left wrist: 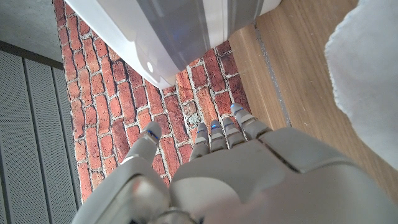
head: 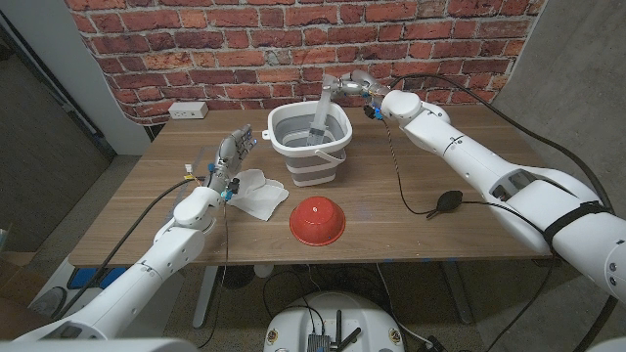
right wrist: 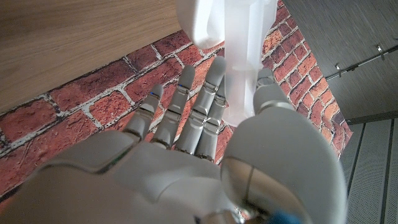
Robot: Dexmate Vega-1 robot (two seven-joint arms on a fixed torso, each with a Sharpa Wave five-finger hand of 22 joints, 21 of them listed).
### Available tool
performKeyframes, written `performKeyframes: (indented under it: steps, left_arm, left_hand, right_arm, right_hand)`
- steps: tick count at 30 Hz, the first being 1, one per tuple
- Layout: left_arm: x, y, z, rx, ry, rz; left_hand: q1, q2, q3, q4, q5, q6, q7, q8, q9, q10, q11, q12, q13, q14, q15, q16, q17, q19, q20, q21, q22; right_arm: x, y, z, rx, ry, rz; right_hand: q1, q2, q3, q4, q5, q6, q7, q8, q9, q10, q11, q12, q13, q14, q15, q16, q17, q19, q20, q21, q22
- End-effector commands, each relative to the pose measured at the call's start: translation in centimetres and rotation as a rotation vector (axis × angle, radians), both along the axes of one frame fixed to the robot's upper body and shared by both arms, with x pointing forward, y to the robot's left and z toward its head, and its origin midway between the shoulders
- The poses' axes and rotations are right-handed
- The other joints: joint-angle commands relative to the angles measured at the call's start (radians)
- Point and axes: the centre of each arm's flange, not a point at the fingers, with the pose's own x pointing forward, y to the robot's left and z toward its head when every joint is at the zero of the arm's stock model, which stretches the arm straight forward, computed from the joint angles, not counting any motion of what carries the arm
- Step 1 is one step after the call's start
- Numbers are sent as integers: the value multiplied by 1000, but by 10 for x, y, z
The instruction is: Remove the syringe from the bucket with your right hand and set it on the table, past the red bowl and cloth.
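Observation:
A grey and white collapsible bucket [head: 284, 119] stands at the back middle of the table. The clear syringe [head: 322, 110] stands tilted in it, its upper end above the rim. My right hand [head: 354, 86] reaches over the bucket's far right rim and grips that upper end. In the right wrist view the translucent syringe [right wrist: 239, 62] sits between the thumb and fingers of my right hand [right wrist: 205, 155]. My left hand [head: 231, 158] stands upright with fingers spread, left of the bucket, holding nothing. In the left wrist view my left hand [left wrist: 236, 162] faces the bucket [left wrist: 186, 31].
A red bowl [head: 317, 219] lies upside down in front of the bucket. A white cloth [head: 256, 193] lies to its left, beside my left hand. A black rubber bulb [head: 447, 201] sits under my right arm. A brick wall backs the wooden table [head: 469, 147], with an outlet box on the table top before it.

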Motion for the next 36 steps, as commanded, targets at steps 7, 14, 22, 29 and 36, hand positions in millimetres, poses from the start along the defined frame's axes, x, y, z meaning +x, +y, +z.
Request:
performKeyframes:
  steps: [7,14,22,29,36]
  left_arm:
    - [1,3,-1,-3,-2,-2]
    - [1,3,-1,-4,0,-3]
    - [1,4,0,-7,-6,-2]
    - [1,5,1,-6,-9,0]
    - [-1,5,1,-5,-10,8]
  left_hand:
    - [6,77,1,-4,2,7,-2,0,6,7,5,5,4,7,2,6,3,-5,-53,4,5]
    - [6,78,1,-4,2,7,-2,0,6,7,4,4,4,7,3,6,3,-5,-53,4,5]
    - [6,78,1,-4,2,6,-3,0,6,8,4,5,4,6,3,6,3,-5,-53,4,5]
    - [7,78,1,-4,2,7,-3,0,6,7,4,4,4,7,4,6,3,-5,-53,4,5]
    - [7,77,1,-4,2,7,-2,0,6,7,4,4,4,7,4,6,3,-6,-54,4,5]
  right_arm:
    - [-17,0,0,30,-29,23]
    - [-22,0,2,55,-46,27]
    - [-32,-1,7,91,-80,24]
    - [-42,-5,13,114,-105,13]
    - [-50,-7,18,140,-120,9]
  right_hand:
    - [31,18,-7,-1,10,11,-5,9,-2,100,-87,6,1,12,-123,13,5,12,-5,0,1]
    - [37,23,-7,0,12,22,-10,15,-5,109,-87,8,3,17,-126,14,4,13,-6,0,1]
    - [41,27,-6,1,13,25,-11,19,-7,116,-87,8,2,23,-126,14,4,17,-6,1,1]
    - [44,27,-6,0,14,28,-11,21,-10,117,-87,7,3,26,-127,13,4,18,-6,0,1]
    - [47,28,-6,0,14,29,-10,24,-11,120,-87,7,4,28,-127,12,4,19,-7,0,1]
